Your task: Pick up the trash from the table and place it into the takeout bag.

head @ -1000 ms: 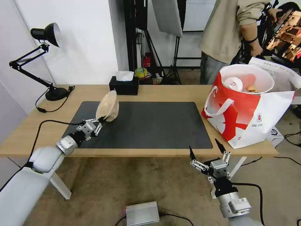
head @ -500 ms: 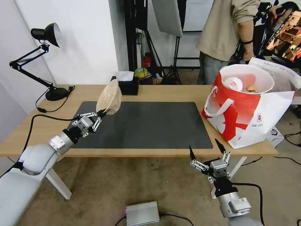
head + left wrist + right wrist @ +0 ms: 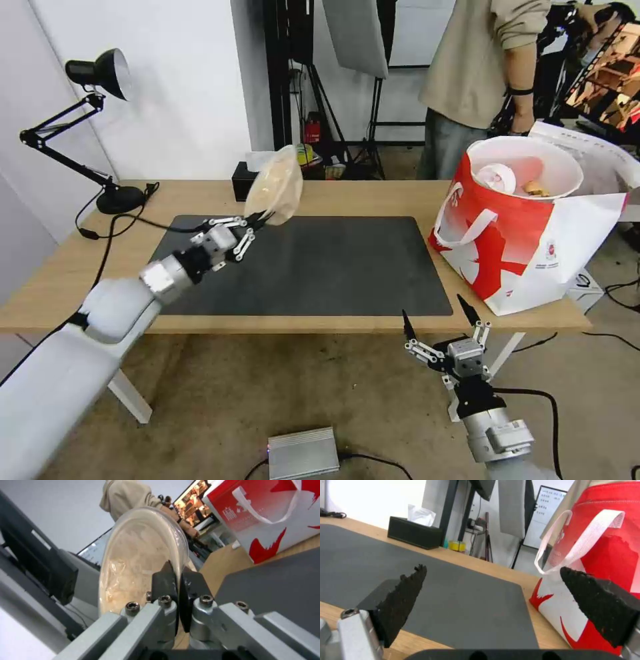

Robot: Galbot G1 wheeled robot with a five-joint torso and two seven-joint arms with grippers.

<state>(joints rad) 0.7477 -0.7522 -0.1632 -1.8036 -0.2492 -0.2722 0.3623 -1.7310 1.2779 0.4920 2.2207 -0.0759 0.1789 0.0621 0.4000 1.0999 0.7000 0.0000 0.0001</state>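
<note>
The bowl (image 3: 275, 185), upper middle of the frame, is tan and cloudy under a clear lid. The mat (image 3: 320, 267) is flat charcoal black on a pale honey wood table (image 3: 373, 193). At right the takeout bag (image 3: 527, 247) shows bright red splashed across white, with white strap loops, a white lining and a small round red logo. The tissue box (image 3: 415, 533) is black, with white tissue. The lamp (image 3: 100, 73), upper left, is black.

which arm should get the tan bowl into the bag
Left. The left gripper already pinches the tan bowl's rim, lifted above the black mat. The right gripper hangs open below the table edge, near the bag.
</note>
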